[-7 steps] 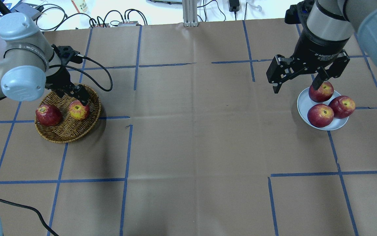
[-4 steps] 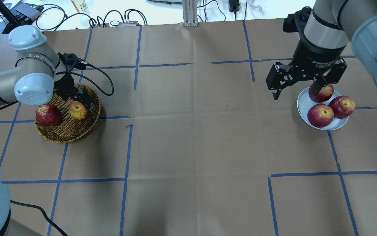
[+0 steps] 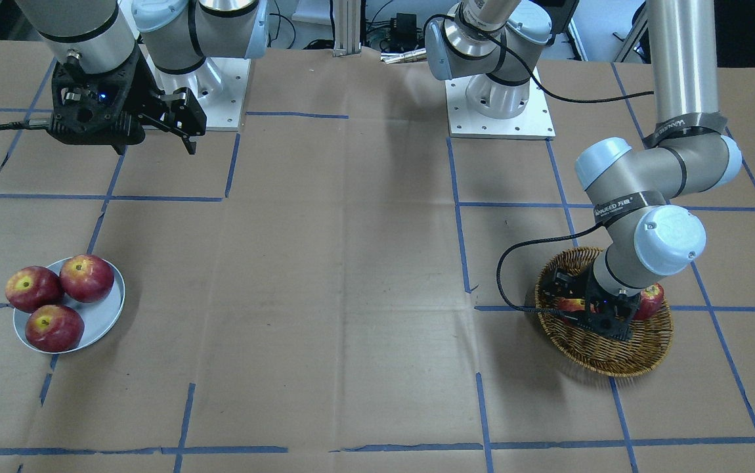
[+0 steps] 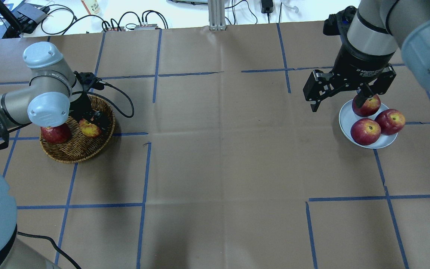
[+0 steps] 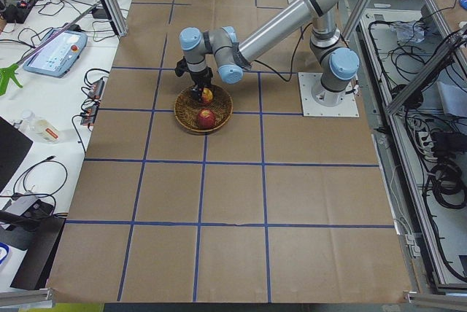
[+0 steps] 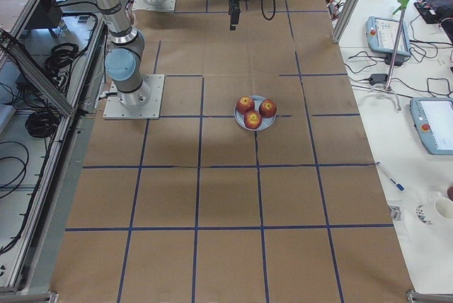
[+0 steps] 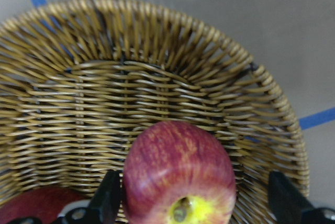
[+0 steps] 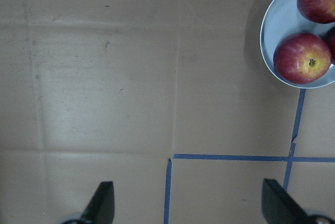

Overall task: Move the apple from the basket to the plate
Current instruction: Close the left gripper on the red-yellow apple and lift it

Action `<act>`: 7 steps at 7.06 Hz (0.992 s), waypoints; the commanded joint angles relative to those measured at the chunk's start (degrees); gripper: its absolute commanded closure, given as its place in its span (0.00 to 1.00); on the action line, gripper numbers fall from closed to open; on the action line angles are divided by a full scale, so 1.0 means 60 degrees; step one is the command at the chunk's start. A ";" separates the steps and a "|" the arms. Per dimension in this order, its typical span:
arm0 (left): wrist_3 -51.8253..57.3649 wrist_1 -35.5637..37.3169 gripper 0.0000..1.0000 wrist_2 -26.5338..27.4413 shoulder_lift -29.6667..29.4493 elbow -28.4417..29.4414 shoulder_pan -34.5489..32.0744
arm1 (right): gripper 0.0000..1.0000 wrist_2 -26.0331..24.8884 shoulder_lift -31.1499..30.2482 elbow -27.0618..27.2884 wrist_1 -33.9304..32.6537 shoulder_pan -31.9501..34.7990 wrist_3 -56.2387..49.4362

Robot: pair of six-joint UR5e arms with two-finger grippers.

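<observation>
Left gripper [image 7: 194, 203] fingers spread, straddling apple [image 7: 178, 171] in basket [image 7: 157, 51], bottom of wrist view. Right gripper [image 8: 188, 205] fingers spread above brown paper [image 8: 104, 77]; plate [image 8: 271, 35] upper right of its view.

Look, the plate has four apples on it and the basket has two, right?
Not quite. The plate has three apples on it, not four; the overhead exterior view shows this. The basket does have two, a streaky apple and a dark red apple.
</observation>
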 commanded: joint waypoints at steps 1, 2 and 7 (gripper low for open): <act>-0.0012 0.0137 0.01 0.0001 -0.0221 -0.0040 0.0024 | 0.00 0.0001 -0.0008 0.0001 -0.0001 0.0000 0.0011; -0.0027 0.0196 0.03 0.0001 -0.0266 -0.0040 0.0039 | 0.00 0.0015 -0.0008 0.0001 -0.0001 0.0000 0.0040; -0.0056 0.0269 0.78 -0.0014 -0.0063 0.0238 0.0010 | 0.00 0.0045 -0.0008 0.0001 -0.0001 0.0000 0.0055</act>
